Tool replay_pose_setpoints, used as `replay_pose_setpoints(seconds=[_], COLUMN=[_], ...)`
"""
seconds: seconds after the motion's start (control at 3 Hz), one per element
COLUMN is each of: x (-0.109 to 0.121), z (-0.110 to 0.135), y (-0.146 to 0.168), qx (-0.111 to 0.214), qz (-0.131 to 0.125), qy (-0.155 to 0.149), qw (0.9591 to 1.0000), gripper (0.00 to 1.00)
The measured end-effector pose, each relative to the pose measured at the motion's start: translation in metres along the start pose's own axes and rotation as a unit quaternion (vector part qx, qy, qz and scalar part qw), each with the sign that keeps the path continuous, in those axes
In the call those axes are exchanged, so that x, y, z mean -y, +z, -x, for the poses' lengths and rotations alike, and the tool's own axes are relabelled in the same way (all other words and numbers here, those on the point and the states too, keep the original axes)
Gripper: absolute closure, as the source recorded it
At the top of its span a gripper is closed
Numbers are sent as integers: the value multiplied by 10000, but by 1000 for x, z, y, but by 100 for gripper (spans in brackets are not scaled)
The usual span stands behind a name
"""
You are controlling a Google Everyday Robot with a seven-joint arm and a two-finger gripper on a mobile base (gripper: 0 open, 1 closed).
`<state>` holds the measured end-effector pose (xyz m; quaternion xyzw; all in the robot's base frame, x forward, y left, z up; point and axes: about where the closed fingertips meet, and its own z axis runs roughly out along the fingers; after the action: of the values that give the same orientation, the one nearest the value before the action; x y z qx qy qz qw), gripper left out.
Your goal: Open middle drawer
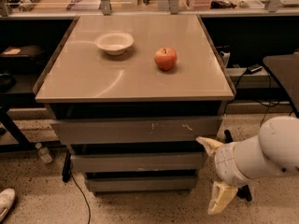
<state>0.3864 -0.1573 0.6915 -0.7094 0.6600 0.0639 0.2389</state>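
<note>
Claw: the white arm's cream two-finger claw (pixel 206 175) is low in the view at about 4 o'clock, beside the cabinet's right edge.
Claw state: the fingers are spread wide apart and hold nothing. The upper finger (pixel 209 144) points towards 10 o'clock at the right end of the drawer fronts, and the lower finger (pixel 220 197) hangs towards 6 o'clock.
Contact: whether the upper fingertip touches the cabinet cannot be told.
Middle drawer: the wide, shallow grey metal middle drawer (pixel 135 162) is the second of three fronts, at about 6 o'clock in the view. Its plain flat front sits level in the cabinet and looks pushed in.
Top drawer: the taller grey metal front with white scratch marks (pixel 135 130) is directly at 12 o'clock of the middle drawer.
Bottom drawer: the shortest grey metal front (pixel 140 183) is directly at 6 o'clock of the middle drawer.
Tabletop: the glossy beige tabletop (pixel 93 78) caps the cabinet.
Bowl: a round white bowl (pixel 114 42) stands upright on the tabletop, towards 11 o'clock.
Apple: a red apple (pixel 166 58) stands at about 4 o'clock of the bowl, apart from it.
Floor: on the speckled floor (pixel 37 185), a small clear plastic bottle (pixel 44 153) stands at 9 o'clock of the middle drawer, and a white shoe (pixel 5 204) is at 8 o'clock in the view.
</note>
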Motion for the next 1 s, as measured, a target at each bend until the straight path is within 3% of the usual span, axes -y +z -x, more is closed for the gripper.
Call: replay_pose_setpoints(seconds=[0.67,1.0], x=[37,42], z=[-39,-62], y=[111,159], qx=[243,380], qz=[-136,-45], qy=[-51,24], qw=[9996,9993], gripper=[0,0])
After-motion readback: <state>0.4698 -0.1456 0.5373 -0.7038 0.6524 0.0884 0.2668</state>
